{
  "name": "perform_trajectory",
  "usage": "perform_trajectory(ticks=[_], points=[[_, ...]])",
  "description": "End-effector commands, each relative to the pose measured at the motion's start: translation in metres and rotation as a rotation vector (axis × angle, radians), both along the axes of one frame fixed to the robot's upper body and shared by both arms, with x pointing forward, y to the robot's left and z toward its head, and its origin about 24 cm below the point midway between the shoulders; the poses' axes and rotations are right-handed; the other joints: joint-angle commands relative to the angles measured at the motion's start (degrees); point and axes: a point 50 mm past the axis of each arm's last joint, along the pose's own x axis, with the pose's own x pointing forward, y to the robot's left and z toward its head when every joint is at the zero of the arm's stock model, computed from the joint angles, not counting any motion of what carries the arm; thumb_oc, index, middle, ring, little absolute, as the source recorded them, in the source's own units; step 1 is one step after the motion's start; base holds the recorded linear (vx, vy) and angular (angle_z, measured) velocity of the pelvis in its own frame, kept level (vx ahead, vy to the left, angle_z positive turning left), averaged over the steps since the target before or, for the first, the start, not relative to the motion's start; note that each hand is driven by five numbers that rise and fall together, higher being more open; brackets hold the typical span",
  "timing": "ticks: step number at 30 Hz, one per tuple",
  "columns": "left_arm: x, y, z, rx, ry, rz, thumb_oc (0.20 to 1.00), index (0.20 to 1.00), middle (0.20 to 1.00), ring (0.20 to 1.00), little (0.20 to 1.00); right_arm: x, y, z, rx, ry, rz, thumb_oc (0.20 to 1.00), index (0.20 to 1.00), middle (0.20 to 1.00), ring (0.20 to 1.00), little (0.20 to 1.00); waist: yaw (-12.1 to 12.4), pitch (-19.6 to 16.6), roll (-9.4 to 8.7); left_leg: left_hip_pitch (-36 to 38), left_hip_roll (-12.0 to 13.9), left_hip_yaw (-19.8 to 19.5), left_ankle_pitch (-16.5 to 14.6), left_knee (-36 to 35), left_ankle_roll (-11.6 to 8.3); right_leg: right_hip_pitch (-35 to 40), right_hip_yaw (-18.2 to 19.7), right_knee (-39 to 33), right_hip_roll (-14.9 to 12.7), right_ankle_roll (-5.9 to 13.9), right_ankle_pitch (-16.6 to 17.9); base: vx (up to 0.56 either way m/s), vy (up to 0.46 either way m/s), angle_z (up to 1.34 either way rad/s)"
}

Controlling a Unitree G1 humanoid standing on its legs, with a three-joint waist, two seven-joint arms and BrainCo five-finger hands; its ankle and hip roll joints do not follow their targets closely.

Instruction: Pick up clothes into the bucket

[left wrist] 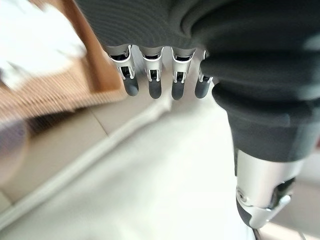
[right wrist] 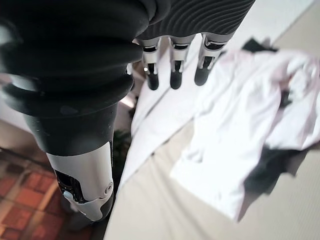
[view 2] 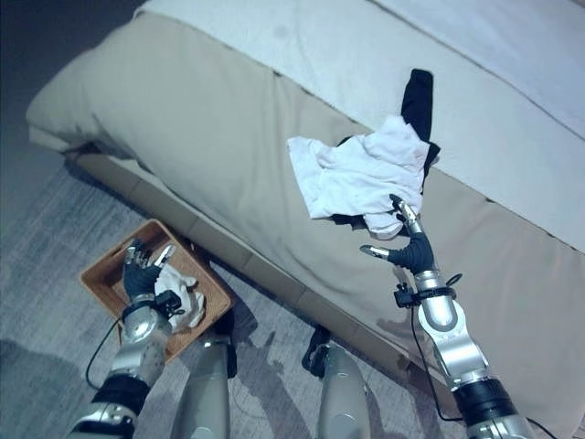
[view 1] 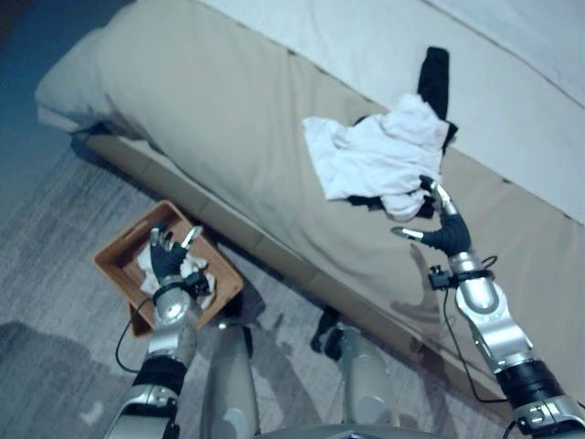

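A crumpled white garment (view 1: 375, 155) lies on the bed over a black garment (view 1: 435, 78) that sticks out behind it. My right hand (view 1: 445, 230) hovers at the near edge of the white garment (right wrist: 235, 145), fingers straight and thumb spread, holding nothing. A brown woven basket (view 1: 119, 265) stands on the floor beside the bed with white cloth (view 1: 199, 279) inside. My left hand (view 1: 167, 259) is above the basket (view 2: 101, 274), fingers straight and open, empty.
The bed's beige cover (view 1: 228, 110) slopes down to the grey patterned carpet (view 1: 55, 229). A white sheet (view 1: 512, 82) covers the far part of the bed. The bed base edge (view 1: 274, 251) runs between the basket and the garments.
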Motion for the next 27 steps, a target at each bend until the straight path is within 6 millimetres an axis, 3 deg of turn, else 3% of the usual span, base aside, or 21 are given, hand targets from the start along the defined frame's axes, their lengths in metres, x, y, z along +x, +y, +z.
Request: perform_trajectory(ticks=[1,8,14,15,18,19,22,27], points=[[0.001,-0.006,0.022,0.100,-0.121,-0.129,1.000,1.000,1.000,1.000,1.000,0.001,-0.010,0.004,-0.029,-0.037,-0.041,1.000,1.000,1.000,1.000,1.000,-1.4,-4.0,0.86,2.3,1.3,-1.0,0.8,-2.2,-1.57,3.4,2.1,-9.4,0.2,3.63,9.3,0.02,-0.019,-0.10],[-0.005,-0.012,0.032,0.131,-0.166,-0.228,1.000,1.000,1.000,1.000,1.000,0.006,-0.013,-0.004,-0.013,-0.010,-0.103,1.000,1.000,1.000,1.000,1.000,-1.8,-7.2,2.05,11.3,3.6,0.4,0.7,-5.2,-2.31,11.1,4.1,-12.9,2.5,3.07,8.5,0.09,-0.052,-0.15],[-0.015,-0.009,0.024,0.167,-0.125,-0.253,1.000,1.000,1.000,1.000,1.000,0.010,-0.006,-0.008,-0.029,0.012,-0.090,1.000,1.000,1.000,1.000,1.000,-2.2,-8.8,2.38,16.2,6.3,1.6,0.5,-3.0,-3.02,16.2,6.9,-14.0,6.0,1.30,6.3,0.11,-0.112,-0.20],[-0.021,-0.010,0.017,0.136,-0.107,-0.251,1.000,1.000,1.000,1.000,1.000,0.015,0.001,-0.010,-0.057,0.022,-0.069,1.000,1.000,1.000,1.000,1.000,-0.9,-8.2,2.50,17.4,5.6,-0.8,1.2,1.9,-3.29,18.5,9.1,-14.4,7.4,0.45,5.4,0.06,-0.062,-0.42],[-0.022,-0.014,0.013,0.123,-0.095,-0.255,1.000,1.000,1.000,1.000,1.000,0.021,0.005,-0.009,-0.077,0.024,-0.065,1.000,1.000,1.000,1.000,1.000,0.2,-7.7,2.63,17.2,3.1,-4.4,2.5,0.8,-3.63,20.1,9.9,-15.8,7.1,0.74,5.8,0.05,0.034,-0.66],[-0.027,-0.019,0.005,0.103,-0.069,-0.262,1.000,1.000,1.000,1.000,1.000,0.025,0.010,-0.014,-0.072,0.045,-0.064,1.000,1.000,1.000,1.000,1.000,1.2,-8.2,2.76,16.0,-0.1,-8.3,1.2,-3.5,-3.82,21.0,11.3,-17.1,6.8,1.45,6.4,0.06,0.063,-0.29],[-0.031,-0.019,0.001,0.095,-0.057,-0.267,1.000,1.000,1.000,1.000,1.000,0.030,0.016,-0.015,-0.084,0.055,-0.049,1.000,1.000,1.000,1.000,1.000,1.4,-8.6,3.36,16.3,-1.6,-8.8,0.5,-5.1,-3.41,20.9,12.7,-16.7,6.7,2.06,6.7,0.09,0.105,-0.33],[-0.037,-0.019,0.002,0.144,-0.056,-0.325,1.000,1.000,1.000,1.000,1.000,0.044,0.026,-0.010,-0.135,0.050,-0.040,1.000,1.000,1.000,1.000,1.000,1.4,-8.4,4.61,17.6,-3.1,-4.2,-0.6,-6.3,-1.19,19.1,14.5,-15.9,3.5,4.13,7.7,0.00,0.192,-0.49]])
